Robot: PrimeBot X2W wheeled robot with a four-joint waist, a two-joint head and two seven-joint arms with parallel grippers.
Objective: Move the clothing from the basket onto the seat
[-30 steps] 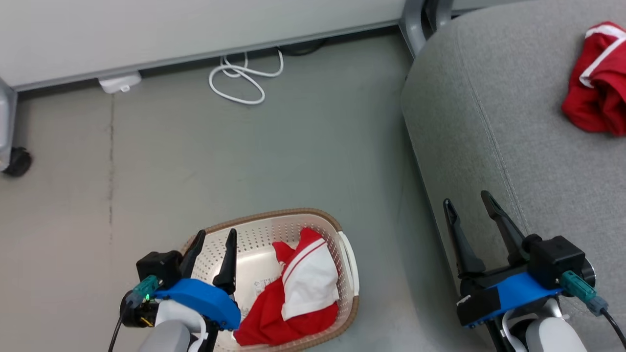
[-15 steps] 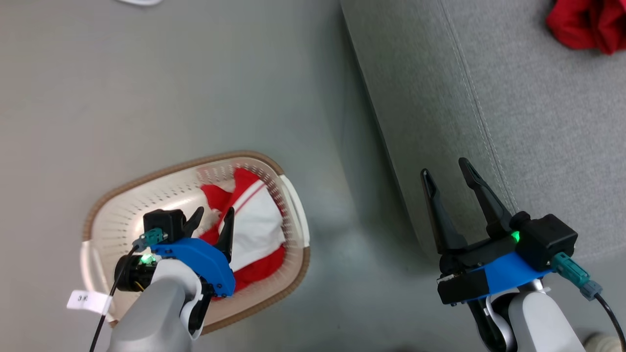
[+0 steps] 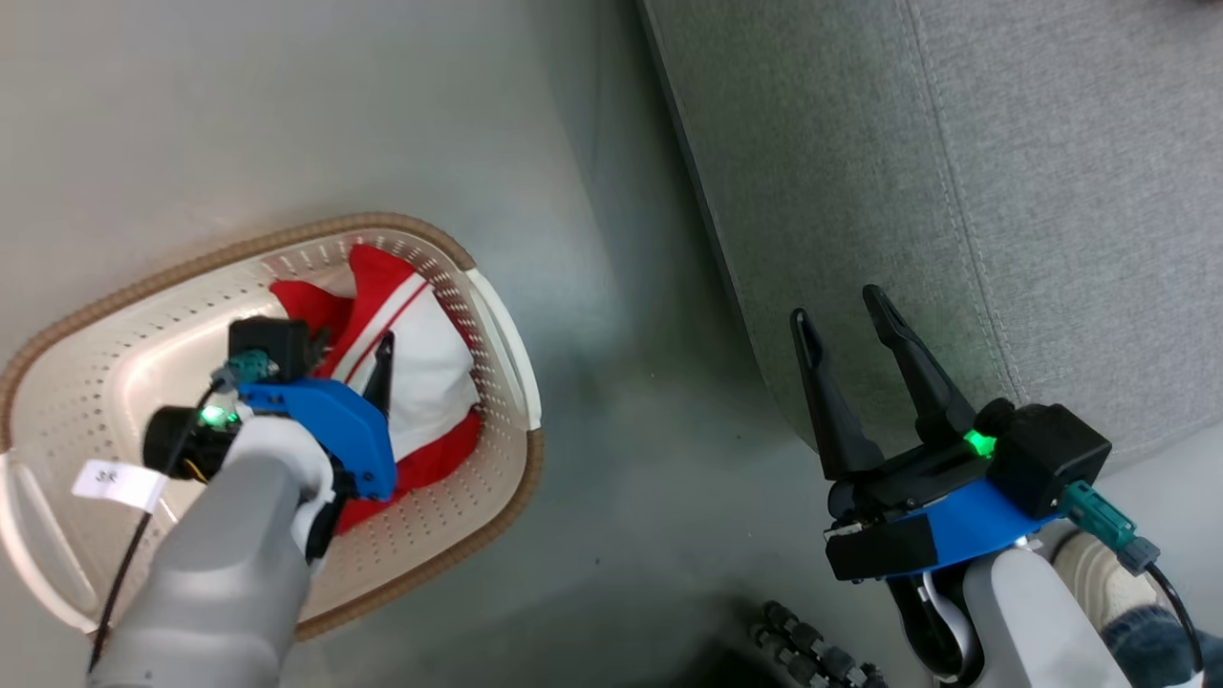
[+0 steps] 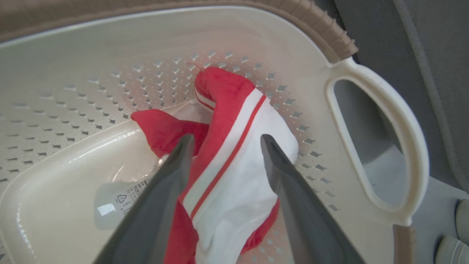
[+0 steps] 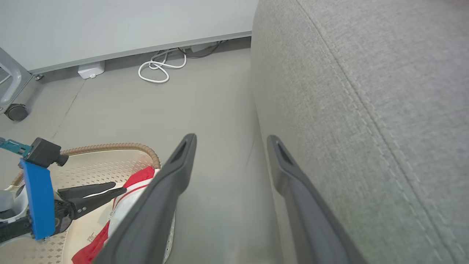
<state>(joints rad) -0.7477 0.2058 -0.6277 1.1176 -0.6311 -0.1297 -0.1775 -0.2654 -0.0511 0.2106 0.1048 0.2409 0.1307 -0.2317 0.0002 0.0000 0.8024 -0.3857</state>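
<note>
One red garment with a white panel and stripes (image 3: 420, 373) lies crumpled in the cream basket (image 3: 287, 229) on the floor. My left gripper (image 3: 354, 342) is open inside the basket, just above the fabric. In the left wrist view its fingers straddle the garment (image 4: 234, 154) without closing on it, and the gripper (image 4: 227, 138) holds nothing. My right gripper (image 3: 838, 306) hangs open and empty at the edge of the grey seat (image 3: 1003, 191), fingers (image 5: 183, 154) pointing along the seat's side (image 5: 366, 91). The second garment is out of view.
A white basket handle (image 4: 384, 121) faces the seat, with a strip of bare floor (image 3: 611, 382) between them. A white cable coil (image 5: 157, 66), a white box (image 5: 91, 69) and a caster wheel (image 5: 16, 112) sit by the far wall. A person's shoe (image 3: 1089, 564) is behind my right arm.
The head camera has tilted down, shifting the whole picture. My left gripper has gone down into the basket and now straddles the garment. The right gripper stays open beside the seat.
</note>
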